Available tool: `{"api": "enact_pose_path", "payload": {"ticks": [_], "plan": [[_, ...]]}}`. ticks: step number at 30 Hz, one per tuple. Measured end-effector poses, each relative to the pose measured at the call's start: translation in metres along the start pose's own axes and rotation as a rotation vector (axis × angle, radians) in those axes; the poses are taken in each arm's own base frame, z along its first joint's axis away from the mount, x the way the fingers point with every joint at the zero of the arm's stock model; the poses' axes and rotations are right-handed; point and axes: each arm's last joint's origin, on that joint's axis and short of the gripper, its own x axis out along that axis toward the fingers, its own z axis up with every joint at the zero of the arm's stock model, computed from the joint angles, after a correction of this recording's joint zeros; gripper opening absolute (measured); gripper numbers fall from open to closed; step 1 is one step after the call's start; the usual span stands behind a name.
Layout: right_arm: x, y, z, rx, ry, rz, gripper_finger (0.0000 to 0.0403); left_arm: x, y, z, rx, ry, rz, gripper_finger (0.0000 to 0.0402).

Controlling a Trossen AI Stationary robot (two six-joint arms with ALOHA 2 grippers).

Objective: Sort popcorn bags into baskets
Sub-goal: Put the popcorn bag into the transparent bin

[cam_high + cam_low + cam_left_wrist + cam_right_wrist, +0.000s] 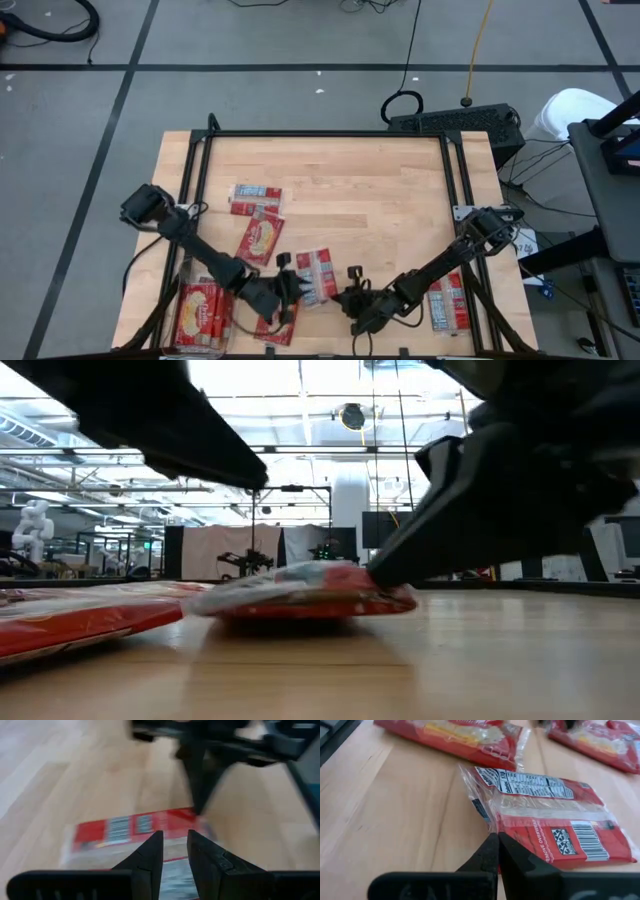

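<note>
- In the high view the right gripper [352, 302] is seen low in the middle of the frame, at the right edge of a back-side-up popcorn bag [315, 274]; the left gripper [290, 290] is at the same bag's left side.
- In the right wrist view the right gripper [496, 851] is shown with its fingers pressed together at the near edge of the bag [545, 820]. The clear seam may be pinched between them, but how firmly the bag is caught cannot be told.
- In the left wrist view the left gripper [175, 851] is seen with a narrow gap between its fingers, poised over the bag [135, 832] and holding nothing.
- In the low view the bag [310, 595] is shown raised off the table [420, 660], with a dark finger down at its right end.
- The hold should be tested with a small, slow lift; if the wrapper slips out, the fingers are best reopened and pushed further onto the bag.
- The two grippers are close together, so only one should be moved at a time.
- A clear bin [203, 318] with bags in it sits at the lower left of the high view; a second stack [447, 302] lies at the lower right, its container not clearly made out.
- Other bags lie loose at mid-left of the table [330, 190] and should be passed over, not dragged.
</note>
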Motion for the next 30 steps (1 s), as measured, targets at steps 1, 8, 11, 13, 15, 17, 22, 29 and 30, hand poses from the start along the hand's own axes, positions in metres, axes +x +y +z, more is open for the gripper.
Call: {"api": "enact_pose_path", "payload": {"ticks": [1,8,11,13,15,17,22,29,30], "plan": [[0.0,-0.002,0.002,0.007,-0.003,-0.003,0.0,-0.002,-0.006,-0.002,0.016,-0.01,-0.007,0.0095],[-0.001,-0.02,0.018,0.069,-0.042,-0.023,0.0,-0.021,-0.029,-0.01,0.079,-0.107,0.064,0.0184],[-0.001,-0.026,0.024,0.099,-0.053,-0.031,0.0,-0.021,-0.031,-0.012,0.1,-0.125,0.11,0.0235],[-0.001,-0.031,0.026,0.116,-0.055,-0.038,0.0,-0.015,-0.03,-0.017,0.11,-0.116,0.123,0.0262],[0.001,-0.034,0.027,0.129,-0.06,-0.035,0.0,-0.007,-0.028,-0.021,0.12,-0.108,0.137,0.0279],[0.002,-0.036,0.028,0.136,-0.06,-0.021,0.0,0.003,-0.025,-0.024,0.111,-0.109,0.151,0.0285],[0.005,-0.041,0.029,0.17,-0.058,-0.01,0.0,0.02,-0.017,-0.036,0.135,-0.068,0.192,0.0268],[0.006,-0.043,0.03,0.206,-0.065,-0.013,0.0,0.026,-0.01,-0.035,0.172,-0.052,0.219,0.0162],[0.006,-0.043,0.031,0.21,-0.07,-0.011,0.0,0.026,-0.009,-0.034,0.184,-0.052,0.22,0.0137]]}}
